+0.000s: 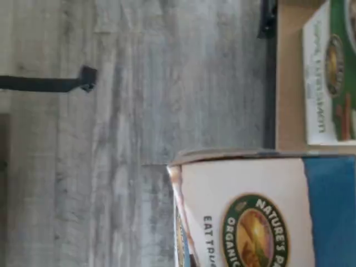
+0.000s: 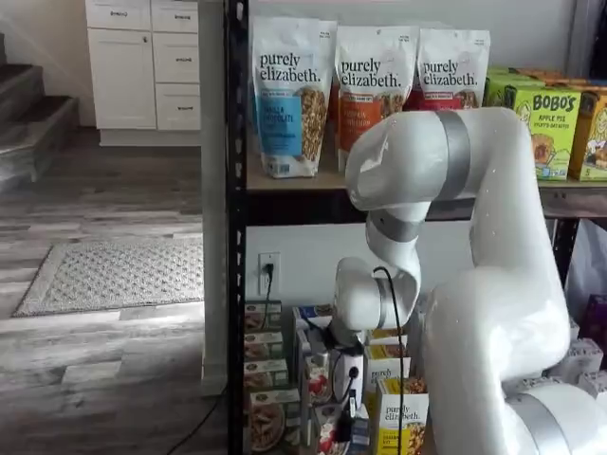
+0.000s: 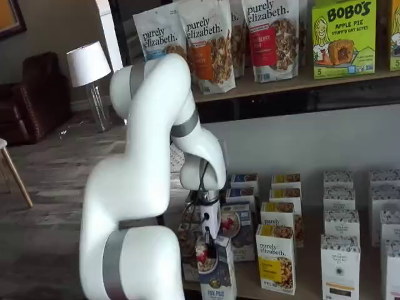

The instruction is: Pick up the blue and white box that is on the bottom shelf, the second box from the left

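The blue and white box (image 3: 217, 275) is held in my gripper at the front of the bottom shelf (image 3: 247, 289), forward of the boxes in the row behind it. My gripper (image 3: 208, 250) comes down on its top, with the black fingers shut on its upper edge. In a shelf view my gripper (image 2: 349, 409) hangs low between the box rows, and much of the blue and white box (image 2: 360, 432) shows below it. The wrist view has the blue and white box (image 1: 261, 214) close up, with its white top and round green logo, partly out over the grey floor beside the bottom shelf (image 1: 289, 83).
A green-fronted box (image 1: 331, 72) lies on the shelf beside the held one. Yellow-and-white boxes (image 3: 275, 256) and white boxes (image 3: 340, 269) stand to its right. Green-fronted boxes (image 2: 266, 417) sit by the black rack post (image 2: 235, 227). An upper board (image 3: 300, 81) carries granola bags.
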You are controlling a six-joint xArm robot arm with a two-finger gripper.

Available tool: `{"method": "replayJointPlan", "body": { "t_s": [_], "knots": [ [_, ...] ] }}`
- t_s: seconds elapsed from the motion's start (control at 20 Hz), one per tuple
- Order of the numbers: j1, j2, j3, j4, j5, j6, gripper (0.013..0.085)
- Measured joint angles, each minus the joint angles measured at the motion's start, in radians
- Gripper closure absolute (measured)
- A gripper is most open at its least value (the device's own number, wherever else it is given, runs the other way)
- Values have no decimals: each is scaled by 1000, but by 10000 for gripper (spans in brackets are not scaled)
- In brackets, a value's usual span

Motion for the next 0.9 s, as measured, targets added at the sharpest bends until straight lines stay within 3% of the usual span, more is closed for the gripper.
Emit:
{"method": "replayJointPlan", "body": {
  "t_s": [0.35,0.7,0.9],
  "knots": [
    [16,-129,142,22,16,-4,570],
    [33,-293,308,-23,-24,54,570],
    [43,-394,371,-16,1,59,570]
  ]
}}
